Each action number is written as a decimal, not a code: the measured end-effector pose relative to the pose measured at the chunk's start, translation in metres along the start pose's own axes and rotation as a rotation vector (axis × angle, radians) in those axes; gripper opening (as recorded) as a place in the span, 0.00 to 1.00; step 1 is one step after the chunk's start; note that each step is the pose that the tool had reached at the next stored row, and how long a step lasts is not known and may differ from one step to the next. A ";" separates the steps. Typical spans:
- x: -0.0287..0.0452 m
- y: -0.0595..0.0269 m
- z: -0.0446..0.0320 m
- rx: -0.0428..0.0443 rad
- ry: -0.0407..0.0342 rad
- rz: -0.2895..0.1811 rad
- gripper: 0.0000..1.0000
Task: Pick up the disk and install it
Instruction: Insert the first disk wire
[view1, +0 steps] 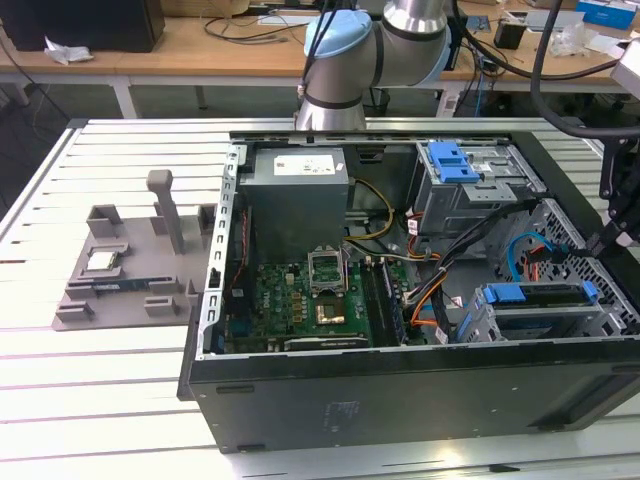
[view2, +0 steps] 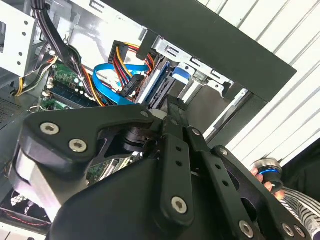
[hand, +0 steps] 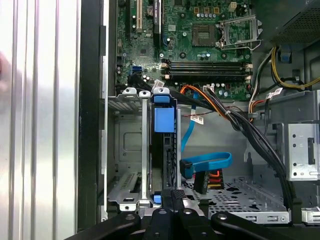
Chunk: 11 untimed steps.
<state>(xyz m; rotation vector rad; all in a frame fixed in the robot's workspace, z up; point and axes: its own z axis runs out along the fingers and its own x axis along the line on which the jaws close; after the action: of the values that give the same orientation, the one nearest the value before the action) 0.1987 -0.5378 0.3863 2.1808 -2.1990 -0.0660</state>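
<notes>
First wrist view: black fingers (hand: 165, 202) of the gripper (hand: 172, 196) are drawn together with no gap showing between them. The tips sit at the near end of the disk (hand: 164, 122) — a flat silver drive in blue plastic rails, seated edge-on in the grey metal drive cage (hand: 125, 192). Cannot tell whether the tips touch it. Blue ribbon cable (hand: 207, 162) lies just beside the cage. Exterior view adds the open black computer case (view1: 400, 390) on a slatted white table (view1: 100, 400) — and a grey plastic parts tray (view1: 120, 290) outside the case. Second wrist view adds a person's hand (view2: 265, 180) beyond the case wall.
</notes>
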 end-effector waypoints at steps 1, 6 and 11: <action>0.0000 0.0000 0.0000 0.0000 0.0000 0.000 0.11; 0.0000 -0.0001 0.0000 0.0000 0.0001 0.000 0.11; 0.0000 -0.0002 0.0000 0.0000 0.0001 0.000 0.36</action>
<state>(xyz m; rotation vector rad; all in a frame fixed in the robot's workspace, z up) 0.1989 -0.5377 0.3864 2.1807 -2.1989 -0.0659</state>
